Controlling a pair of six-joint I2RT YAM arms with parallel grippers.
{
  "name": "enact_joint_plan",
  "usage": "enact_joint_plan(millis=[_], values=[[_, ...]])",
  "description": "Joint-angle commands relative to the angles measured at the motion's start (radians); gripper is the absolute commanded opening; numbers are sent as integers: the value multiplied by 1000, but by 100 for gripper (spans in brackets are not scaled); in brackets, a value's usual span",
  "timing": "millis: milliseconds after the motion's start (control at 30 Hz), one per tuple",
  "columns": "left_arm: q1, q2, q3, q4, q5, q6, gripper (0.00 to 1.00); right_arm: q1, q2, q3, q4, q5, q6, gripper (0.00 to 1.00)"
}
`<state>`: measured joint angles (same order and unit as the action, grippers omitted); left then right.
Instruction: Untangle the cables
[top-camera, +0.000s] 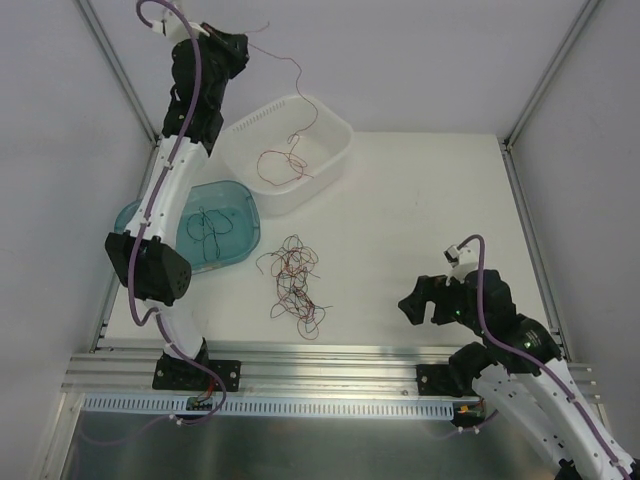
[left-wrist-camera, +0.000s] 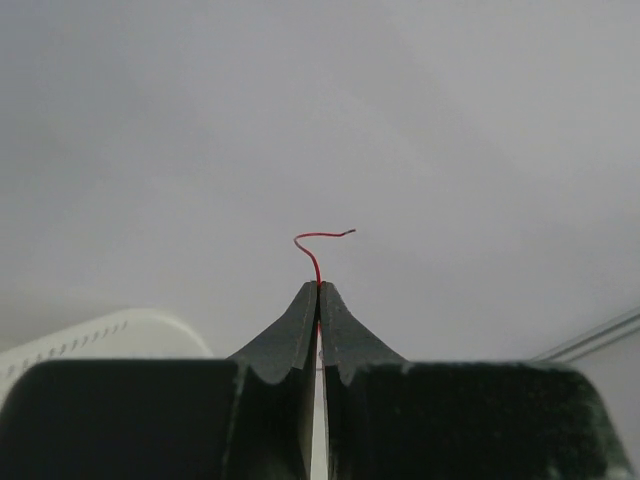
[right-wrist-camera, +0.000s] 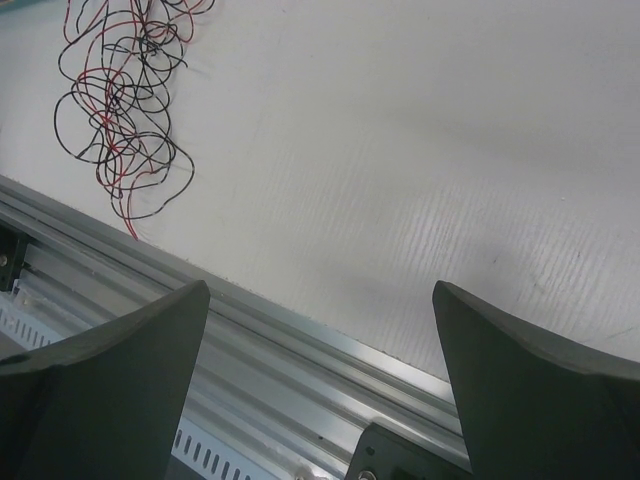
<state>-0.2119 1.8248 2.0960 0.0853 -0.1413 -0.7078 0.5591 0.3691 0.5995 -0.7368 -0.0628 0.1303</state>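
Note:
A clump of thin red and black cables (top-camera: 293, 285) lies tangled on the white table, also at the upper left of the right wrist view as the clump (right-wrist-camera: 120, 110). My left gripper (top-camera: 240, 42) is raised high at the back, shut on one red cable (top-camera: 290, 70) that hangs down into the white bin (top-camera: 335, 130); its short curled end (left-wrist-camera: 318, 248) sticks out past the gripper (left-wrist-camera: 320, 288). More red cable (top-camera: 283, 165) lies in that bin. Black cable (top-camera: 210, 228) lies in the blue tray (top-camera: 135, 215). My right gripper (top-camera: 420, 308) hangs open and empty near the front edge, seen as the gripper (right-wrist-camera: 320, 300).
An aluminium rail (top-camera: 330, 365) runs along the table's near edge, right under the right gripper. Frame posts (top-camera: 110, 60) stand at the back corners. Grey walls close the sides.

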Motion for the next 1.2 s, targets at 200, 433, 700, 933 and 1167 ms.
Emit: enact_joint_plan(millis=[200, 433, 700, 933, 1167], values=[[3, 10, -364, 48, 35, 97, 29, 4, 22, 2, 40, -15, 9, 100], [-20, -73, -536, 31, 117, 152, 84, 2, 30, -3, 47, -19, 12, 100], [-222, -110, -631, 1, 73, 339, 84, 2, 30, -12, 60, -29, 12, 100], [-424, 37, -509, -4, -229, 542, 76, 2, 31, -6, 82, -26, 25, 100], [-524, 235, -320, -4, -568, 616, 54, 2, 53, 0, 105, -42, 32, 100]])
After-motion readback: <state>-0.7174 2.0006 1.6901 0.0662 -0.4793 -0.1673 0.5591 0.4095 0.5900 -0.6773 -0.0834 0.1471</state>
